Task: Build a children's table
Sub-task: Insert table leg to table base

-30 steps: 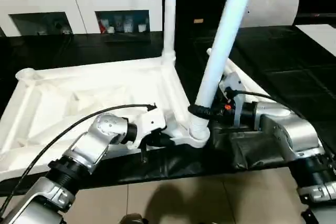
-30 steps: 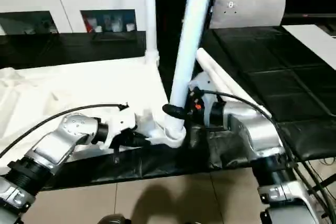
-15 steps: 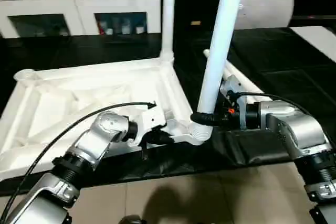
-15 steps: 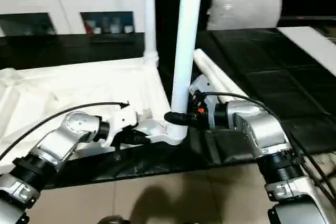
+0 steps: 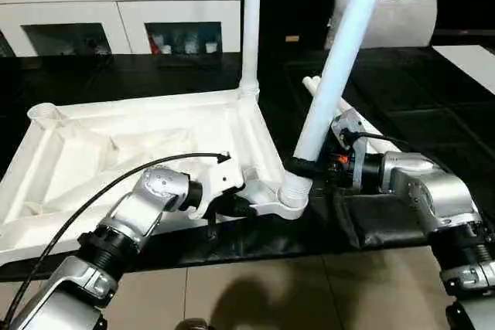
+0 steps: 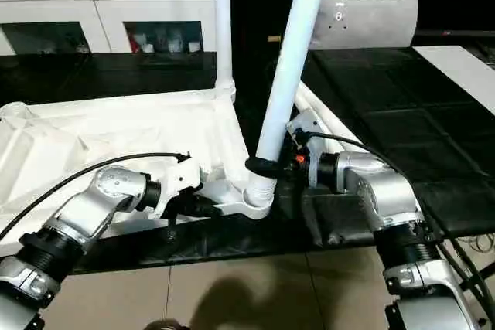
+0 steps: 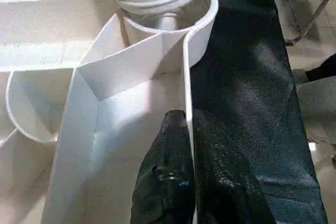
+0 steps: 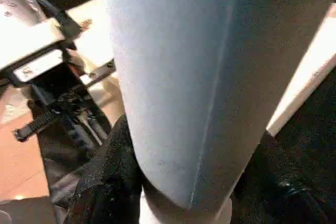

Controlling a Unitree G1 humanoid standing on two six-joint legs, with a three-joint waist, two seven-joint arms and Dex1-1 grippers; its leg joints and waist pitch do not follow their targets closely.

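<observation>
two white legs stand in the corner sockets of the children's table [image 5: 147,144], which lies upside down, ribbed underside up, on the black-covered tabletop [image 5: 433,106]. the far leg [image 5: 250,21] stands upright in the far socket on the robot's right-hand side of the white table. the near leg [image 5: 336,59] sits with its ribbed foot in the near right socket [image 5: 288,195] and tilts away to the right, its top running out of the picture.

the right hand [image 5: 303,166] grips this near leg just above the socket, its black fingers [image 8: 107,177] wrapped around both sides of the tube, seen close up in the right wrist view. the left hand [image 5: 236,206] is pinched on the near rim of the children's table just beside that socket: in the left wrist view its fingers [image 7: 168,182] lie pressed together either side of the thin white edge wall, with the ribbed foot of the leg in the round socket beyond.

further white legs [image 5: 348,117] lie flat on the black cover behind the right hand. a white cabinet [image 5: 124,13] with glass-fronted compartments stands at the back, and a white cushion [image 5: 398,17] rests beyond the black surface on the right. tiled floor [image 5: 271,291] shows below the tabletop's near edge.
</observation>
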